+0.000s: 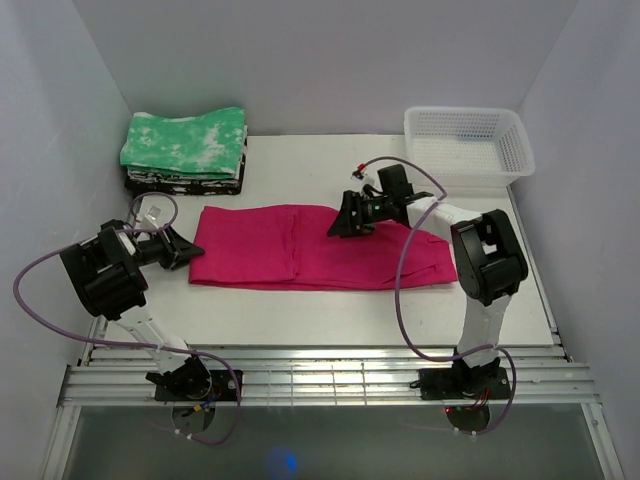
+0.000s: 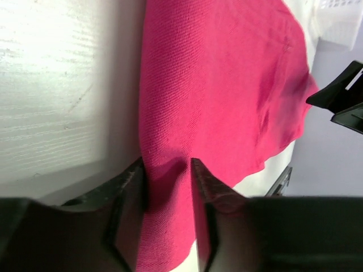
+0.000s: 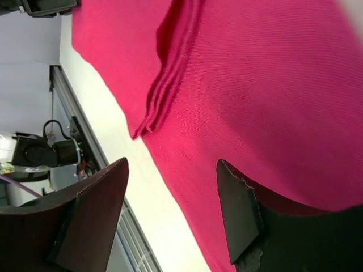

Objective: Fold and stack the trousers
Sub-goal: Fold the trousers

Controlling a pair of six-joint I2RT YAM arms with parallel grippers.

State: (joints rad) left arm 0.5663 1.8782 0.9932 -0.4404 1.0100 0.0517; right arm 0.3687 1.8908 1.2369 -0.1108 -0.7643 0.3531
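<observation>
The magenta-pink trousers [image 1: 300,250] lie flat and lengthwise across the middle of the white table, with a layered fold edge near their middle. My left gripper [image 1: 190,250] is low at their left end. In the left wrist view its jaws [image 2: 167,170] stand partly apart, astride the edge of the trousers [image 2: 215,85], with cloth between them. My right gripper [image 1: 340,225] is open over the top middle of the trousers. In the right wrist view its fingers [image 3: 173,192] are wide apart above the trousers [image 3: 255,73], holding nothing.
A folded green-and-white mottled cloth [image 1: 185,140] lies on a dark patterned stack [image 1: 185,183] at the back left. A white plastic basket [image 1: 465,140] stands at the back right. White walls close in both sides, and a metal rail runs along the near edge.
</observation>
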